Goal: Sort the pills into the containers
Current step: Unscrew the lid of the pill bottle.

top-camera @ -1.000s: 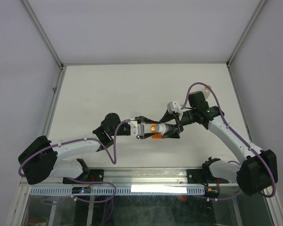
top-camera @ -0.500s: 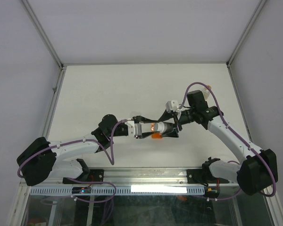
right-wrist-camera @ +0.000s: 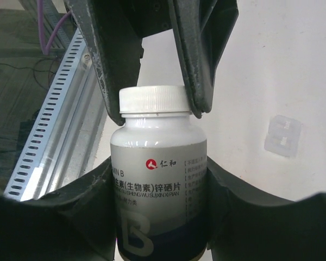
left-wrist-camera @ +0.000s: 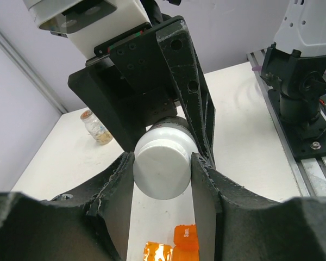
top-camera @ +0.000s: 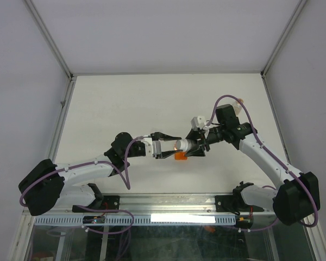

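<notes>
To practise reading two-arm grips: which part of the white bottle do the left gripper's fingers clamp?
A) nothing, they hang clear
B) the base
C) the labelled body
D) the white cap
D: both wrist views show the left gripper closed on either side of the cap of the white bottle.

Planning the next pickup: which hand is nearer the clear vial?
Right. The right hand, on the white bottle, sits left of the clear vial; the left hand, on the bottle's cap, is farther left.
</notes>
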`<state>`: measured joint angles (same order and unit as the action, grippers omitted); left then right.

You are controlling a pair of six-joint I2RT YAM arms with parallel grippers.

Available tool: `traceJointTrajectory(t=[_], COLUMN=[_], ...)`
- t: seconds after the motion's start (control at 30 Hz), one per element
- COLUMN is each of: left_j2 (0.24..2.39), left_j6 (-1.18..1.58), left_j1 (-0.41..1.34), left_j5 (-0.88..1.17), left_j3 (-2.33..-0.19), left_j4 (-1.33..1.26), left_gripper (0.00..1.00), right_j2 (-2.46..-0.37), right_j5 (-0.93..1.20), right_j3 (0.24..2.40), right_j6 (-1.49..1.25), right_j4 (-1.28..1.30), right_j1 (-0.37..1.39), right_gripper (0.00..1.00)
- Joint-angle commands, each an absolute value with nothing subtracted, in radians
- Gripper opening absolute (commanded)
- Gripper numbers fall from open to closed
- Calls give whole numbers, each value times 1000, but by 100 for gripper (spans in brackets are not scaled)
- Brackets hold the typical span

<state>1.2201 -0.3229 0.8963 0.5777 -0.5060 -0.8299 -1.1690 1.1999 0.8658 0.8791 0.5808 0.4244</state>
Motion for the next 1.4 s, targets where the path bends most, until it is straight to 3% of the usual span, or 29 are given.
traceJointTrajectory(t=[0.0,0.07,0.13,0.2,0.23,0.27,0.53,0.77,1.37], left_j2=[1193,1185,1161,1123,1097,1072,962,1061,1143], left_j6=[-294,-256,-221,-178,-158,-136,-175,-281,-248], left_j1=[898,896,895,890,888,885,877,876,877], left_j5=[583,560,534,510,500,495,540,615,638], left_j3=[-493,-470,-439,-407,-393,-380,-395,-584,-673], left_j4=[-935,-989,-1043,-1078,-1084,-1081,-827,-559,-479], left_gripper=[9,31,56,87,97,99,98,75,62], right_j2=[-1169,-1172,-1172,-1172,-1173,-1173,-1184,-1190,-1203], right_j5=[1254,1255,1253,1252,1252,1252,1244,1240,1239], right_j3=[903,910,915,925,931,935,951,966,980], right_j6=[871,878,879,880,884,892,960,999,1014], right_j4=[575,589,596,610,626,638,709,754,780], right_j1=[427,425,421,415,414,411,409,409,414], right_gripper=[23,0,0,0,0,0,0,0,0])
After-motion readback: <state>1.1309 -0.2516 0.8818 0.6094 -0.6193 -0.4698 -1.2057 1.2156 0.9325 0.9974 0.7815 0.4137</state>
